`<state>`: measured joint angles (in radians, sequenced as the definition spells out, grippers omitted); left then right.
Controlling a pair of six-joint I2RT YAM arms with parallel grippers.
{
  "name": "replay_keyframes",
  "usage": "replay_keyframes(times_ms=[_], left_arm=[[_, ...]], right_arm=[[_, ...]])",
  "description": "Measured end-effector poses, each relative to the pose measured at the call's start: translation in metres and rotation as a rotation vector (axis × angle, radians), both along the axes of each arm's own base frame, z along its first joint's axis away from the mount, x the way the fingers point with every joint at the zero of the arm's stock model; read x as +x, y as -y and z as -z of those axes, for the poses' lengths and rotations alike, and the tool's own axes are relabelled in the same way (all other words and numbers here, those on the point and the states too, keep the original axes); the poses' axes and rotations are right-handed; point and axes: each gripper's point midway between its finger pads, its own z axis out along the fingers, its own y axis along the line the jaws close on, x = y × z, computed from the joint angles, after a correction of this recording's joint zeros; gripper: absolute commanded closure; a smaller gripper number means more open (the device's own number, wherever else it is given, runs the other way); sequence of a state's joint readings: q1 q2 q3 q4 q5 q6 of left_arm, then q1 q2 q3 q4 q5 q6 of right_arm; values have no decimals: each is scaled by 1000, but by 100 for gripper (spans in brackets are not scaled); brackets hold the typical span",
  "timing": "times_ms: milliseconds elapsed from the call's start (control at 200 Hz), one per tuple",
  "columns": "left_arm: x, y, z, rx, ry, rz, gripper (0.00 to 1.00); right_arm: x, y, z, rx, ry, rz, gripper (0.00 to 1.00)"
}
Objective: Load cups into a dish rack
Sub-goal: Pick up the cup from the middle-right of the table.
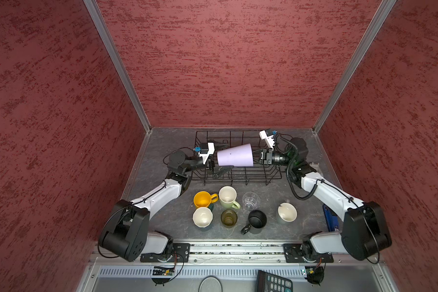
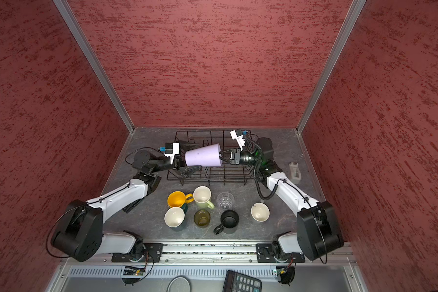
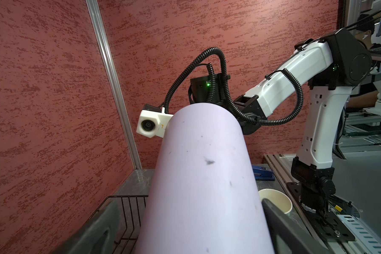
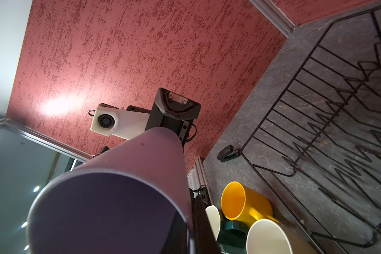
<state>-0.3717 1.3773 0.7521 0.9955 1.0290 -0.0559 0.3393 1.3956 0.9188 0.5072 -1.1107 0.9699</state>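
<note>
**Top views and wrist views.** The lilac tumbler (image 1: 235,155) is held on its side over the dish rack (image 1: 263,177). Its wide mouth faces the right gripper (image 1: 255,157) and its narrow closed base faces the left gripper (image 1: 230,156).

The right gripper's fingers are closed on the tumbler's rim, one inside the mouth and one outside, as the right wrist view shows. The left gripper's fingers are spread wide, one on each side of the base end. Whether they touch the wall cannot be told.

Seven cups stand upright on the table (image 1: 268,192) in front of the rack:
- **Nearer the rack:** yellow mug (image 1: 204,199), pale green mug (image 1: 228,197) and clear glass (image 1: 250,201).
- **Nearer the arm bases:** dark teal mug (image 1: 202,217), olive-brown glass (image 1: 228,218) and black mug (image 1: 257,218).
- **Apart, toward the right arm:** grey mug (image 1: 287,212).
</note>
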Motion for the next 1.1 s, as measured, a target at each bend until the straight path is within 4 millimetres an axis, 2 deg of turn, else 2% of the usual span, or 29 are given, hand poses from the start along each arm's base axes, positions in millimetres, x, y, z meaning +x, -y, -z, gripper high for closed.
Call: replay_keyframes(times_ms=[245,1102], left_arm=[[-4,3,1,6,4,26,5],[-6,2,-7,-13,40,33,20]], right_arm=[[-2,-9,2,7,-14,-29,100],[3,-19,-1,58,-33,-53,100]])
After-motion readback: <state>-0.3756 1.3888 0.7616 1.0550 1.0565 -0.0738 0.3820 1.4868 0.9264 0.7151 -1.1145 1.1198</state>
